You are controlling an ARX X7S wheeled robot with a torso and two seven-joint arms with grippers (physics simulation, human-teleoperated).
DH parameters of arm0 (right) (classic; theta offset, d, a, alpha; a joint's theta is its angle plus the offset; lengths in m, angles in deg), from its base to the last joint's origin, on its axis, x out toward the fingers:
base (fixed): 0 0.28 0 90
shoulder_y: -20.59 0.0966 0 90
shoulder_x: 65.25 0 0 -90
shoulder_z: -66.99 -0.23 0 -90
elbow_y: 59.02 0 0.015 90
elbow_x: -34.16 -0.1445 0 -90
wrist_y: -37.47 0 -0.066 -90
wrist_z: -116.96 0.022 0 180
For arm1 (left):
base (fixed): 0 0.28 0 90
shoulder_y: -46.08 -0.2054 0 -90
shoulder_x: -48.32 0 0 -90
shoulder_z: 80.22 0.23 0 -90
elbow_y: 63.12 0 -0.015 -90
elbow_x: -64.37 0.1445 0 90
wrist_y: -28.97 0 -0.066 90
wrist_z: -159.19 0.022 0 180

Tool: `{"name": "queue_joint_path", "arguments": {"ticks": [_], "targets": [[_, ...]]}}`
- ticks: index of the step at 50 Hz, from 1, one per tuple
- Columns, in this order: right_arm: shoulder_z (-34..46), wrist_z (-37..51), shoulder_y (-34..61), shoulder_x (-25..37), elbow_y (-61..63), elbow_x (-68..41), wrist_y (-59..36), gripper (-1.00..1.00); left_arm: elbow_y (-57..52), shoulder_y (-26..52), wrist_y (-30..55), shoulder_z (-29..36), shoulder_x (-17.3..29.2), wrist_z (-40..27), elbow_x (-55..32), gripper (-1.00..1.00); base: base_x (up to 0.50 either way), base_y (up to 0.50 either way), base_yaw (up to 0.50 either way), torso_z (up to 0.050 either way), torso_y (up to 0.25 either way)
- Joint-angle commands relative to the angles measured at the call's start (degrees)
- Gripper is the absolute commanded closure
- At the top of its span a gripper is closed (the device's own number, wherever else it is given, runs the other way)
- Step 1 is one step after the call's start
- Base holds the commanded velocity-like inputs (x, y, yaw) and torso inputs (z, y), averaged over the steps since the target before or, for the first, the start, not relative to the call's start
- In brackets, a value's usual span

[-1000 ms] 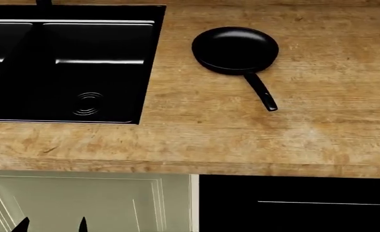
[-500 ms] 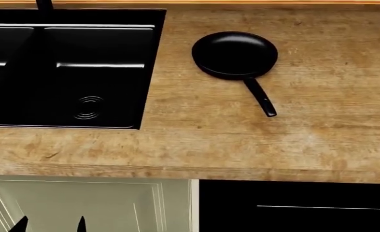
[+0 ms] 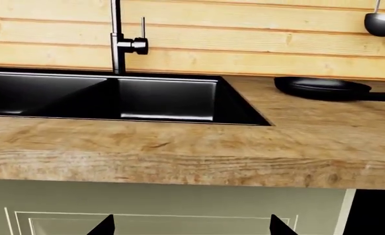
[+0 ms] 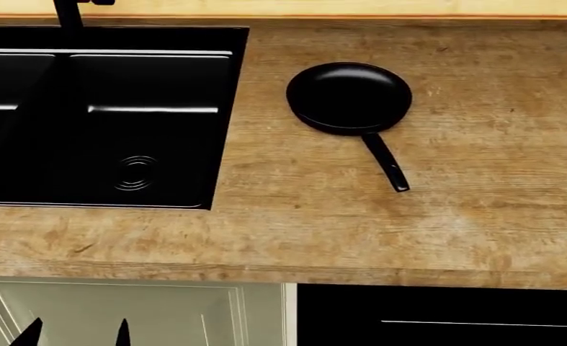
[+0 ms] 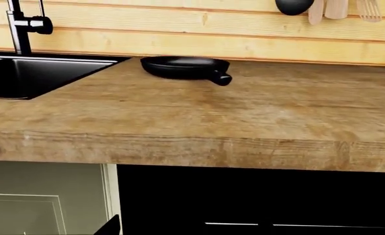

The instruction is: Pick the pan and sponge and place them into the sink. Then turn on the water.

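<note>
Approach stage, nothing grasped. Pan (image 4: 349, 96) lies on the surface (image 4: 293, 216) right of the sink (image 4: 228, 108), handle toward the robot. Left pincer (image 4: 75, 335) released, low; right pincer's state indeterminable. Next: reach for the handle.

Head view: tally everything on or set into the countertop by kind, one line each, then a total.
Pan: 1
Sink, double-basin: 1
Faucet, only its base in view: 1
Sponge: 0 visible
Total: 3
</note>
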Motion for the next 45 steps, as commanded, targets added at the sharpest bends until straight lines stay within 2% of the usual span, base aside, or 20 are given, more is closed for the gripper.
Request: {"name": "queue_joint_path", "arguments": {"ticks": [1,8,12,24,30,32,34,40,45], "targets": [[0.5,0.5,0.1,0.4,-0.1,-0.4,0.0,-1.0,0.0,0.1,-0.2,0.8,0.5,-0.5,0.2,-1.0,0.0,0.0,0.0,0.05,0.0],[0.7,0.8,0.1,0.6,-0.1,-0.6,0.1,-1.0,-0.2,-0.4,-0.7,0.2,0.9,-0.3,-1.6,-1.0,0.0,0.0,0.0,0.045,0.0],[0.9,0.8,0.1,0.7,-0.1,-0.8,0.1,-1.0,0.5,0.1,1.4,1.0,1.2,-1.5,-0.1,-1.0,0.0,0.0,0.0,0.0,0.0],[1.5,0.9,0.3,1.0,-0.3,-1.2,0.6,-1.0,-0.5,-0.3,0.6,1.0,1.2,-1.4,-2.0,-1.0,0.0,0.0,0.0,0.0,0.0],[1.5,2.1,0.5,1.8,2.8,-0.3,-0.7,-1.0,-5.8,0.0,6.2,0.2,1.9,-3.3,-3.8,-1.0,0.0,0.0,0.0,0.0,0.0],[1.4,2.1,1.1,2.5,6.9,-0.9,-4.2,-1.0,-10.8,0.9,13.9,0.5,3.2,-4.4,-5.0,-1.0,0.0,0.0,0.0,0.0,0.0],[0.7,2.0,1.7,3.1,11.1,-2.4,-7.7,-1.0,-15.2,1.7,17.4,-0.5,3.9,-5.4,-6.4,-1.0,0.0,0.0,0.0,0.0,0.0],[-0.9,2.1,3.4,6.1,20.4,-4.4,-17.0,-1.0,-23.1,4.5,25.5,-0.1,5.2,-6.0,-9.8,-1.0,0.0,0.0,0.0,0.0,0.0],[-3.1,1.5,7.4,9.0,27.1,-8.0,-26.4,-1.0,-24.8,10.0,31.5,0.0,6.4,-6.3,-11.3,-1.0,0.0,0.0,0.0,0.0,0.0]]}}
